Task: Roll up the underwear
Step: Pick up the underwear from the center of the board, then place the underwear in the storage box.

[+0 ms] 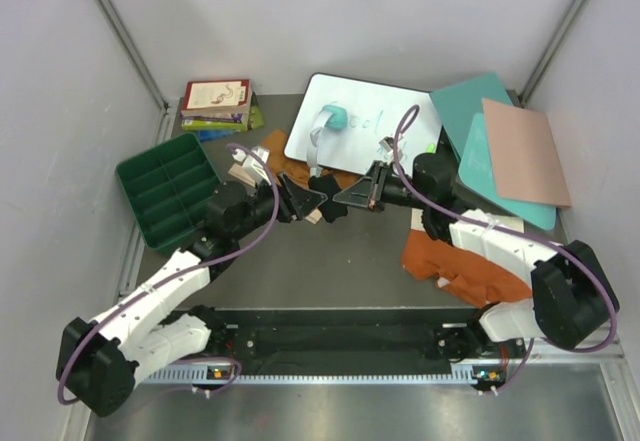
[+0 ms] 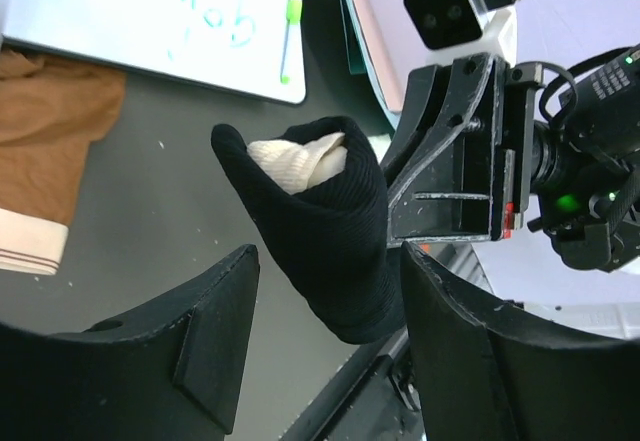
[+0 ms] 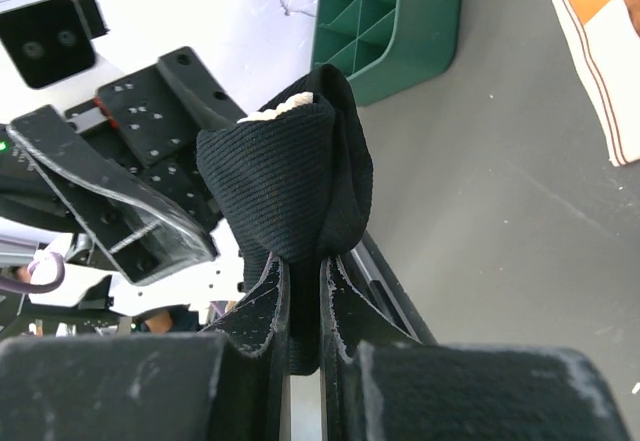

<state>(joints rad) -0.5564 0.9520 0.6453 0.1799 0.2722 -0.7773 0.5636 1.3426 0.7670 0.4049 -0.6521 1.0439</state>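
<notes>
The black underwear (image 1: 326, 204) is a tight roll with its cream waistband tucked inside, held in the air between both grippers. My right gripper (image 3: 305, 281) is shut on the black underwear (image 3: 290, 181); it also shows in the top view (image 1: 352, 198). My left gripper (image 2: 330, 346) is open, its jaws either side of the roll's lower end (image 2: 320, 231), the left finger (image 2: 150, 351) apart from it. The mustard-tan underwear (image 1: 293, 168) lies behind the grippers, seen too in the left wrist view (image 2: 50, 131). The rust-orange underwear (image 1: 455, 261) lies under the right arm.
A green compartment tray (image 1: 165, 191) stands at the left. A whiteboard (image 1: 365, 121) with a teal object on it lies at the back. Teal (image 1: 470, 106) and pink (image 1: 525, 151) boards lie at the back right, books (image 1: 215, 101) at the back left.
</notes>
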